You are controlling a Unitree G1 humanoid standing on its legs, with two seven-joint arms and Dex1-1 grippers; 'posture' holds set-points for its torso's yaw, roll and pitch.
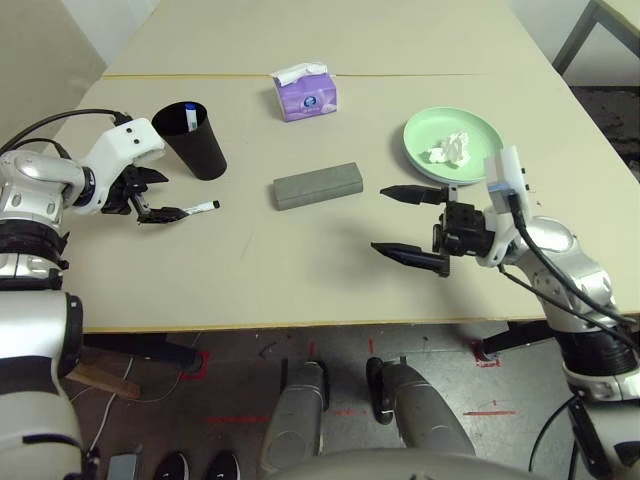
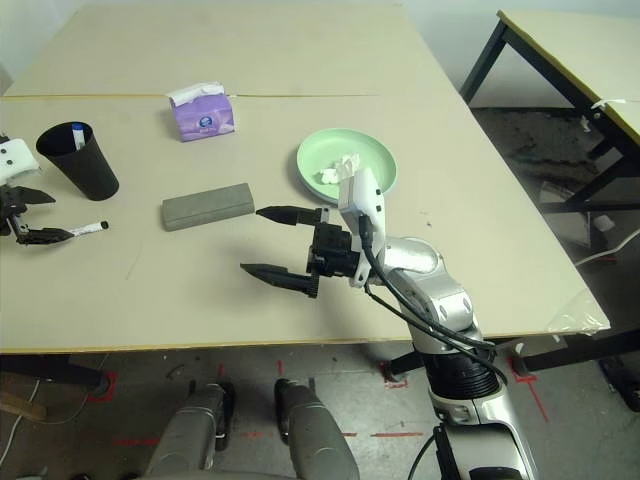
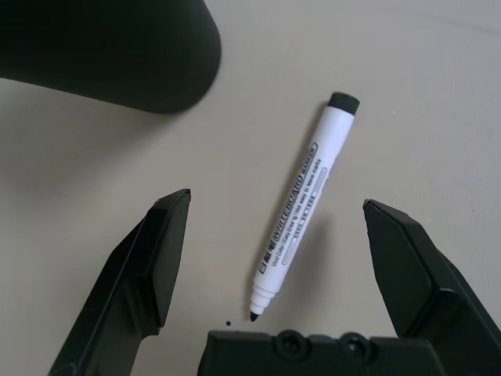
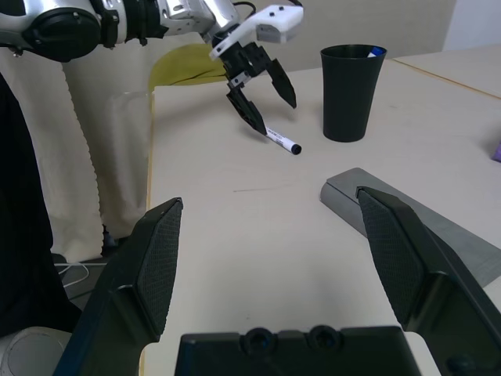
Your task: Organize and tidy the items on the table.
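Left tool (image 3: 266, 258) wide astride white marker (image 3: 301, 211); right tool (image 1: 410, 225) wide, empty.

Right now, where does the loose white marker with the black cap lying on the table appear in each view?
Left eye: white marker, far left, at the left gripper.
Right eye: left edge.
Left wrist: centre, between the open fingers.
Right wrist: upper middle.
Shared landmark: black cup just beyond it.
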